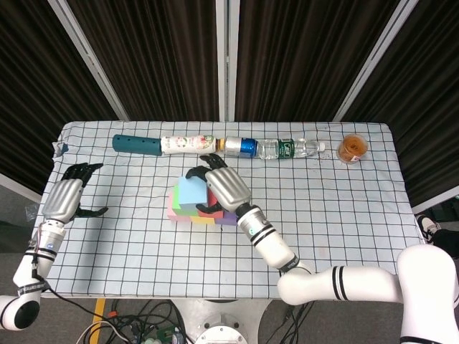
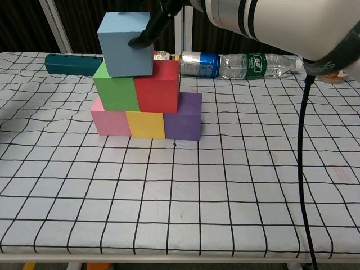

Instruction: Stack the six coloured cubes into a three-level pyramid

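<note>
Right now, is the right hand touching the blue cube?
Touching. The chest view shows a dark fingertip of the right hand pressed against the side of the blue cube, which sits atop the green cube.

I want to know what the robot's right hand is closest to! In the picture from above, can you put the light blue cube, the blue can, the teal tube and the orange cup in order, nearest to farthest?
1. light blue cube: held by the right hand, atop the stack.
2. blue can: just behind the hand, in the back row.
3. teal tube: far left end of that row.
4. orange cup: far right, back corner.
</note>
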Tool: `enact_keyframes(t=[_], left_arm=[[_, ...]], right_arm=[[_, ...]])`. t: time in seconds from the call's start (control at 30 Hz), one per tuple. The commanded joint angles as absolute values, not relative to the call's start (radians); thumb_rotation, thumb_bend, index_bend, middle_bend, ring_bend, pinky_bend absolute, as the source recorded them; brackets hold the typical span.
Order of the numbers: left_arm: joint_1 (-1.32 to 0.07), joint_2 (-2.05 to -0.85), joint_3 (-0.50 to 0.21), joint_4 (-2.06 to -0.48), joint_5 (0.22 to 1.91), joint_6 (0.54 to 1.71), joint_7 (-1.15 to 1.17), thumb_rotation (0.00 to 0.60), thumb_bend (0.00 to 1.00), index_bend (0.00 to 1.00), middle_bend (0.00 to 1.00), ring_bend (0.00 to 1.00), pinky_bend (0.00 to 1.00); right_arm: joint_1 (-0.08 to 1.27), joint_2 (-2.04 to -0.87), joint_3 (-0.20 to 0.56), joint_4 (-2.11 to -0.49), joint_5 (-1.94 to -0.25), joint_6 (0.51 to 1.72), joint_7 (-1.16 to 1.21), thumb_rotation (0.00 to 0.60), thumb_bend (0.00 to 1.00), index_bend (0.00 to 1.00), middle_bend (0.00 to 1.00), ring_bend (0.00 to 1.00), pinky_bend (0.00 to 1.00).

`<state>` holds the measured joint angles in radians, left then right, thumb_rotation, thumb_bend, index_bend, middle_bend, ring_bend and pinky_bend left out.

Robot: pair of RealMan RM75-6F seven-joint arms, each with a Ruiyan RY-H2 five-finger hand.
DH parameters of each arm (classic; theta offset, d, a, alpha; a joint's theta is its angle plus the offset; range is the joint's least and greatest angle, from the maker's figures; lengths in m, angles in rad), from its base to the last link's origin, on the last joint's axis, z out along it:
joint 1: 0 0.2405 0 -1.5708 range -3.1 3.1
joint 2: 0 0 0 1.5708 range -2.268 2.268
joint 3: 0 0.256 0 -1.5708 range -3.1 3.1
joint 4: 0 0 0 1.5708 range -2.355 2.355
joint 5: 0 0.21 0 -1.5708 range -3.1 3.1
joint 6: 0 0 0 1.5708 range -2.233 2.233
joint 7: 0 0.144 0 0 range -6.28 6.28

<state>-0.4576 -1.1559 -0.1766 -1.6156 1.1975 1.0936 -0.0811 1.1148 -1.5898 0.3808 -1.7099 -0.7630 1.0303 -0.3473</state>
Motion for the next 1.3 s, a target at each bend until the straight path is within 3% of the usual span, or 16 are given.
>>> enact_keyframes(t=[0.03,0.3,1.3], left_arm=[[-0.457,-1.155,-0.177,-1.614,1.199,1.092,-0.084,0.6,0.1,0.13,0.13,0.06,0.06],[-0.455,-1.158,-0.173,-1.602,1.211,1.088,-0.103,0.6,0.1,0.13,0.13,0.06,0.06],[-0.449,-1.161,-0.17,-1.578,1.231,1.082,-0.135,0.6,0.1,0.13,0.13,0.06,0.06]], right_arm=[[1.114,-1.599,0.384,-1.71,-0.761,1.046,-0.353,0.6,0.18,0.3,0.36,0.06,0.0],[1.106,-1.621,0.39,-1.719,-0.748,1.092,-0.376,0.6,0.18,0.3,0.36,0.06,0.0],[1.107,-1.636,0.408,-1.727,-0.695,1.088,-0.414,0.6,0.18,0.28,0.34,0.06,0.0]])
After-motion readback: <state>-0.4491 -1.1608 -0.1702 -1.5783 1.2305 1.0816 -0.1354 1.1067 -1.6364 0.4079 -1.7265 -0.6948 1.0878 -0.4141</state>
